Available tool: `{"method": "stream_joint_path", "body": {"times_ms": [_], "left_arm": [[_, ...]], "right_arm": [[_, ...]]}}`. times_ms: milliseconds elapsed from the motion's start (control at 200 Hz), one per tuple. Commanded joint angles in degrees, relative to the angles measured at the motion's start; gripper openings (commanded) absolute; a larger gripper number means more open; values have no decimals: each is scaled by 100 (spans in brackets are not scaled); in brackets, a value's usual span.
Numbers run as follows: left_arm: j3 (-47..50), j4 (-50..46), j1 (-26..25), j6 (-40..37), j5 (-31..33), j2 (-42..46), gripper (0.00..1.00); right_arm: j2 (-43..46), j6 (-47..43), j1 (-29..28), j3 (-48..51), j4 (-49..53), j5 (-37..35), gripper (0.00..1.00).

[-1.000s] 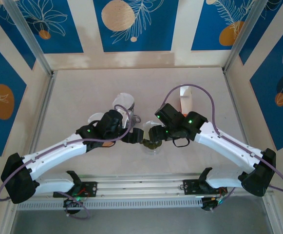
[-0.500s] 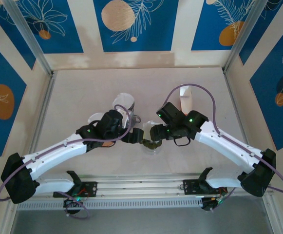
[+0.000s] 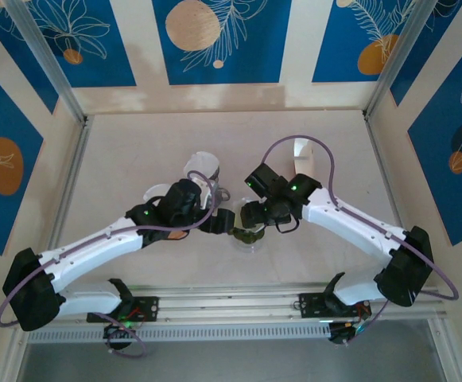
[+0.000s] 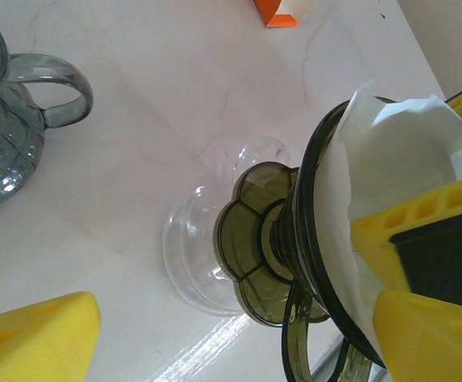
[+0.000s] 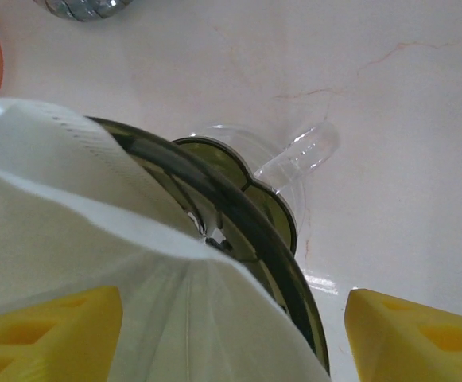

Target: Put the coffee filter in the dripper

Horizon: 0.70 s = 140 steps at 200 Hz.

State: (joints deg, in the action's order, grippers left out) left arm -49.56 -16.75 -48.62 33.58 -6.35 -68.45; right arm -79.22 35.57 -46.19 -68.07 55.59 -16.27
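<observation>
The filter (image 4: 390, 171) sits in the mouth of the dripper (image 4: 254, 239). Its white paper is opened into a cone, with the top edge standing above the dark rim. The dripper's scalloped foot rests on a clear glass (image 4: 184, 255). The glass stands on the table (image 3: 135, 151) a little toward 6 o'clock from its middle, back from the front rail (image 3: 231, 294).

Both claws meet at the dripper. In the top view the right claw (image 5: 234, 326) reaches in from 3 o'clock, partly open, with the paper between its fingers. One finger (image 5: 413, 338) stands clear of the paper at 4 o'clock in its own view. Whether the other touches the paper we cannot tell. The left claw (image 3: 219, 224) reaches in from 9 o'clock, spread, pinching nothing that we can see.

We judge the placing all but done. The paper is in the cone, and what is left is to settle it and draw away. The next move calls for a straight lift, so that no finger drags the paper out or tips the dripper off the glass.

Room is tight at the sides, where the claws crowd each other, and open upward. In the left wrist view a grey jug (image 4: 8, 135) stands at 10 o'clock from the dripper, well apart. An orange packet (image 4: 282, 12) lies at 12 o'clock, farther off. With the rail at 6 o'clock, we would back off upward first, then outward.
</observation>
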Motion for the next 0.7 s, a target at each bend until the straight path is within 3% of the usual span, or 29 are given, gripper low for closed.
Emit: {"method": "stream_joint_path", "body": {"times_ms": [0,695], "left_arm": [[-72,72,78,18,-68,-29,89],[-8,163,90,70,-156,-106,89]], "right_arm": [[-206,-142,23,40,-11,-54,74],[-517,-173,98,216,-163,-205,74]]}}
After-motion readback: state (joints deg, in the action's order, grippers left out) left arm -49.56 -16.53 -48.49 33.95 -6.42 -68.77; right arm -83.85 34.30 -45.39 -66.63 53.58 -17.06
